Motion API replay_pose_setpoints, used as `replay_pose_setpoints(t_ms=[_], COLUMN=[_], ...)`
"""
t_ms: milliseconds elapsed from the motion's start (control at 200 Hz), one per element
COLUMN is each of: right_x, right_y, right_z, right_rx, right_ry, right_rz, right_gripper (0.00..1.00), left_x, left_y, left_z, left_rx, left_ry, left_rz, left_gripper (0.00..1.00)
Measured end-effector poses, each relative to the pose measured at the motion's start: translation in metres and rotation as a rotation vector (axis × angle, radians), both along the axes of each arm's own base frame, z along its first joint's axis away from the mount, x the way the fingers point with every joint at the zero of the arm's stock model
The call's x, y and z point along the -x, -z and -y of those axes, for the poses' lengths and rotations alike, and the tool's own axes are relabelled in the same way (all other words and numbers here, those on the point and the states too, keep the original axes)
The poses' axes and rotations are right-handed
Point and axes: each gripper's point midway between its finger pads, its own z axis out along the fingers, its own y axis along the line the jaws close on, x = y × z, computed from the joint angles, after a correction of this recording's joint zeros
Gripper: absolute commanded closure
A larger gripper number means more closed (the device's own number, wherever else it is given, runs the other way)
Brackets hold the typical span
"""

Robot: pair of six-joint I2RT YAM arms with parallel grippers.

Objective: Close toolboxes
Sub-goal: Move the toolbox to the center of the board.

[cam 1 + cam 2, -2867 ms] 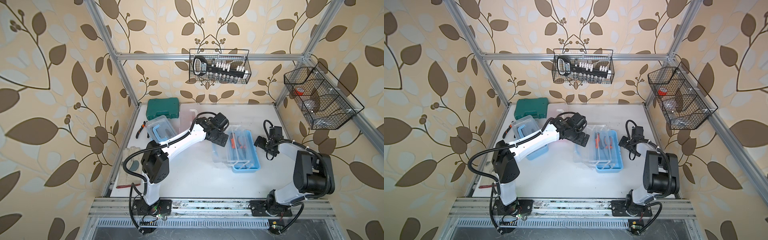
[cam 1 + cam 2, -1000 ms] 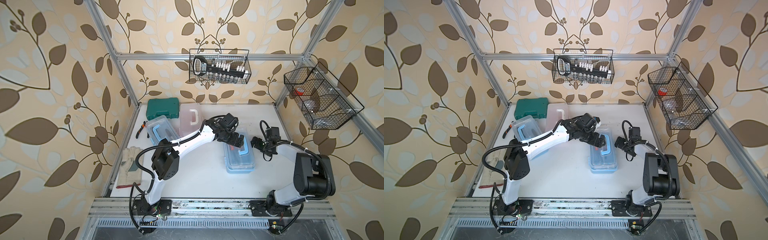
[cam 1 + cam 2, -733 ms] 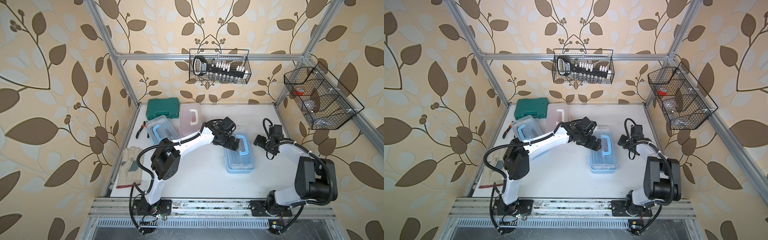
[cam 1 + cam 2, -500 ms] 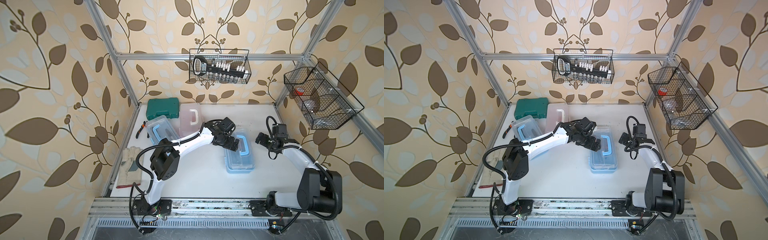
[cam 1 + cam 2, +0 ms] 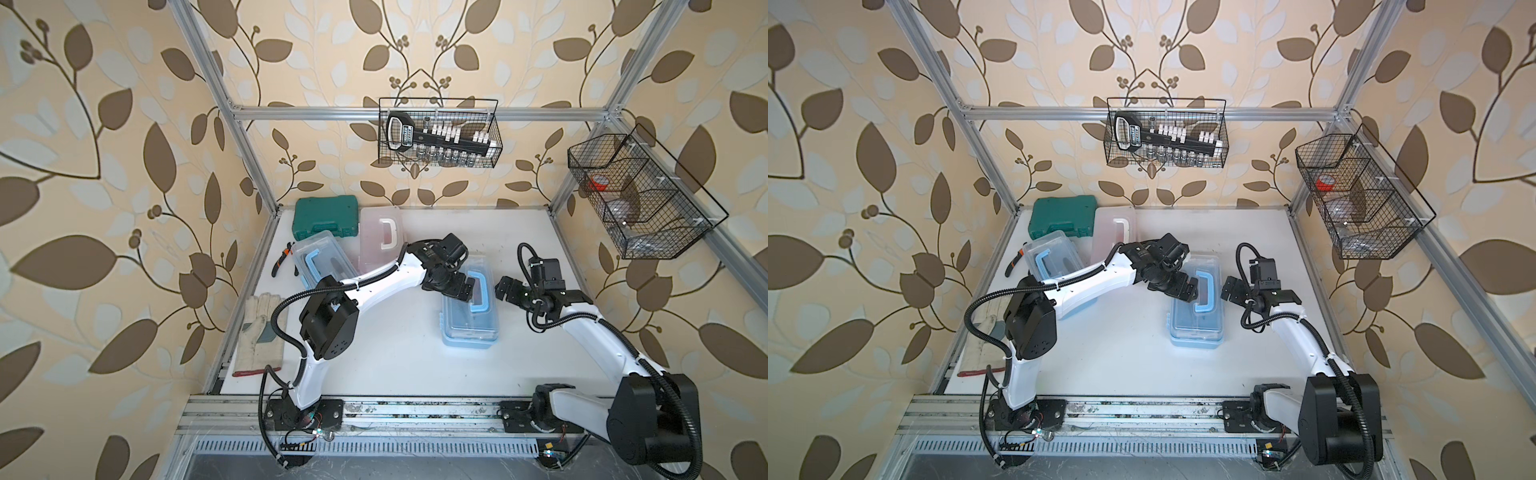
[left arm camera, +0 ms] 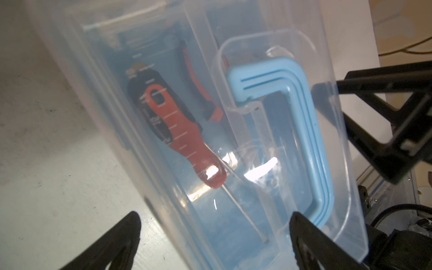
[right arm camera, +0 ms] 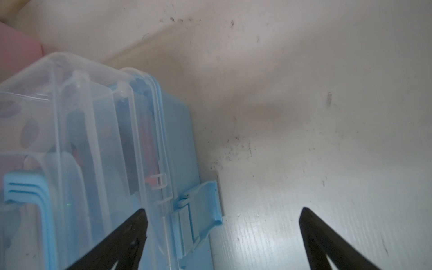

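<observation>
Well, the light blue rectangular plastic toolbox with a clear lid (image 5: 469,328) lies on the white desk (image 5: 395,374) right under my left hand (image 6: 214,218), whose fingers are spread above the lid, grasping nothing; my right hand (image 7: 222,211) hovers just beside it, released too; the lid is down, yet the blue side latch (image 7: 203,203) by my right hand juts out unfastened, so I judge that snap remains; beyond my left hand the second light blue toolbox (image 5: 320,257) and the pink toolbox (image 5: 380,241) look shut; the white marks on the red-and-black tool handle (image 6: 168,117) inside are too blurred to read.
</observation>
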Motion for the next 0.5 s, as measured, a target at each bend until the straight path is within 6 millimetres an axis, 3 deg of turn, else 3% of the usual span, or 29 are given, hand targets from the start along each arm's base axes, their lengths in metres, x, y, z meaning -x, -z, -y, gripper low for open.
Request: replay_pose_setpoints(t_ms=[300,500], right_x=[-0.003,-0.018], right_y=[0.015,0.012], right_z=[-0.065,-0.073], right_rx=[-0.003,-0.018], right_ry=[-0.126,-0.133], right_rz=[-0.063,-0.042], right_gripper=[0.02,0.02], left_x=[-0.033,-0.037], left_y=[0.009,0.007], left_z=[-0.041,-0.053], left_rx=[-0.062,-0.112], left_ry=[-0.108,-0.11], left_rz=[-0.014,0.009], left_gripper=[0.01,0.01])
